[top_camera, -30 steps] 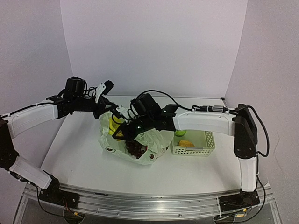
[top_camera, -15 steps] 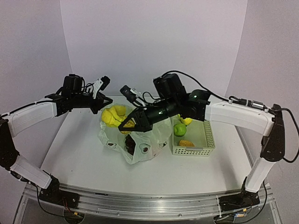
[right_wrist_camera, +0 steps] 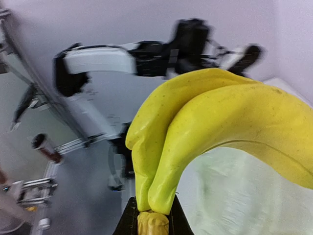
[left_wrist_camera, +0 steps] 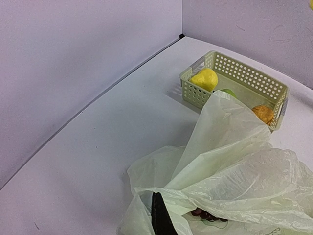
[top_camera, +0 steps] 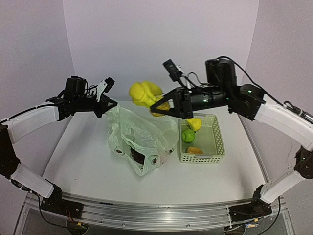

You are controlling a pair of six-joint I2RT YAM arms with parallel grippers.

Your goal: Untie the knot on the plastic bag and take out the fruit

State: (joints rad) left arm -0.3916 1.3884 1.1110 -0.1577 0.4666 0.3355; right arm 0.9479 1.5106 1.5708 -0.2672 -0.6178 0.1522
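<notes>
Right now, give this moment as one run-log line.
left gripper: shut on plastic bag | right gripper: shut on banana bunch, above bag | grapes: in bag

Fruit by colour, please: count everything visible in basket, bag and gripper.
Yellow: 2 (banana bunch in right gripper, yellow piece in basket)
Green: 1 (green fruit in basket)
Orange: 1 (orange piece in basket)
Dark purple: 1 (grape bunch in plastic bag)
Total: 5 in view

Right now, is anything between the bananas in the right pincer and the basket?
Nothing visible. The right pincer holds the bananas in the air; the open basket lies below, toward the robot's right, with room inside. The bag sits off that path.
</notes>
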